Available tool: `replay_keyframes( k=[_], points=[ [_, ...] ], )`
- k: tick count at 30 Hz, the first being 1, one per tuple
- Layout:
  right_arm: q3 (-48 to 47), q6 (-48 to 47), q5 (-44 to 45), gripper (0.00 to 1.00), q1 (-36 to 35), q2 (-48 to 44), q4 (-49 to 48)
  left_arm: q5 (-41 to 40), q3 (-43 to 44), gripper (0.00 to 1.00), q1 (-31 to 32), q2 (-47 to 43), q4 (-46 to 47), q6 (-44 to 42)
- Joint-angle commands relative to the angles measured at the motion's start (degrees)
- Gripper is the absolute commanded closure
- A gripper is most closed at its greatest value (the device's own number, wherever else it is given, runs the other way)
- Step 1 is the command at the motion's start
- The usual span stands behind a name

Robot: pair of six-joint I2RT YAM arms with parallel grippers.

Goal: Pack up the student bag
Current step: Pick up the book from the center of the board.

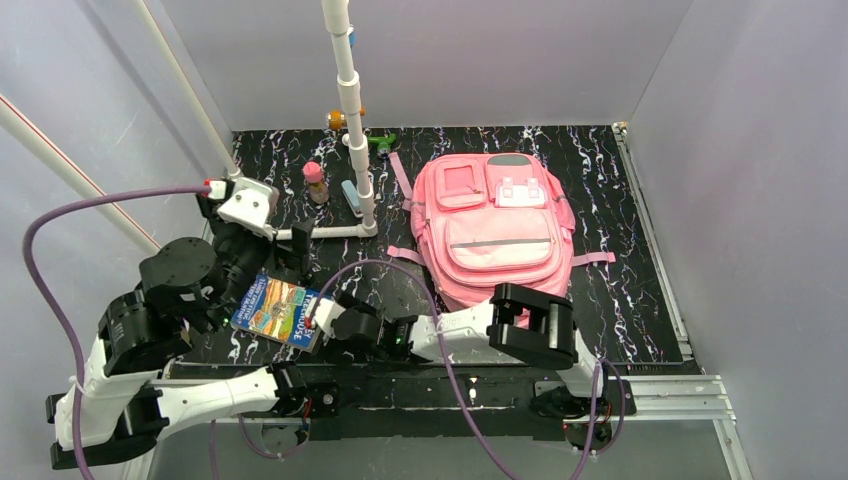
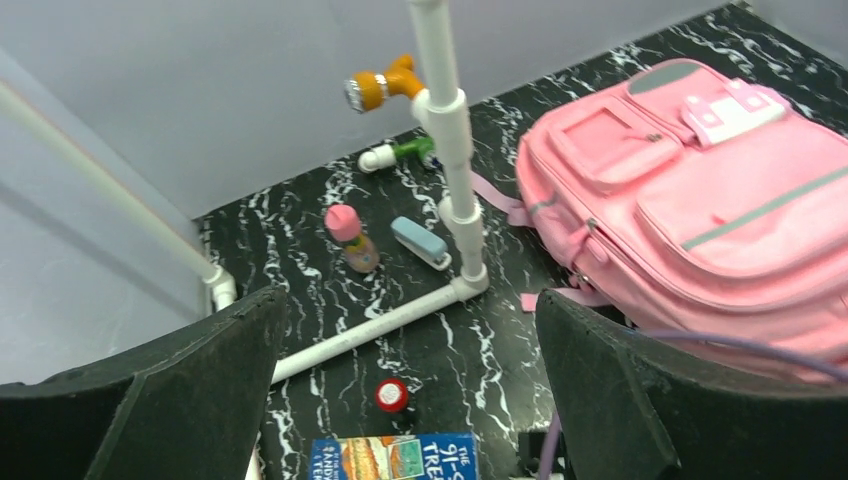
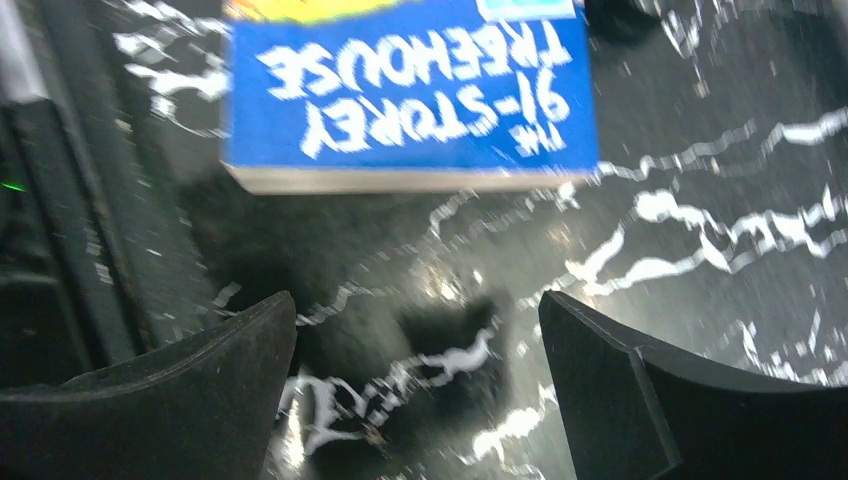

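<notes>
The student bag, a large pink backpack with a white patch, lies flat at the middle right of the black marbled table; it also shows in the left wrist view. A blue book titled "The 91-Storey Treehouse" lies at the front left, seen too in the left wrist view and the right wrist view. My left gripper is open and empty, high over the table. My right gripper is open and empty, low over the table, just short of the book's right edge.
A white PVC pipe frame stands between the book and the bag. An orange tap is mounted on it, and behind it are a green and white item, a pink-capped bottle and a blue stapler. A small red-capped item stands beside the book.
</notes>
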State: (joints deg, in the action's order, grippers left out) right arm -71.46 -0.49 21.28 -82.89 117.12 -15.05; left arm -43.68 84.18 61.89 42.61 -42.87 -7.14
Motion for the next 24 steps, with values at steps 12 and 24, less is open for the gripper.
replay_keyframes(
  k=[12, 24],
  points=[
    [-4.65, -16.71, -11.47, 0.07, -2.48, 6.62, -21.82, -5.46, 2.64, 0.04, 0.01, 4.37, 0.89, -5.94],
    [-7.25, -22.8, -13.11, 0.4, 1.07, 13.87, -23.06, -1.99, 2.0, 0.03, 0.03, 6.07, -0.63, -4.05]
  ],
)
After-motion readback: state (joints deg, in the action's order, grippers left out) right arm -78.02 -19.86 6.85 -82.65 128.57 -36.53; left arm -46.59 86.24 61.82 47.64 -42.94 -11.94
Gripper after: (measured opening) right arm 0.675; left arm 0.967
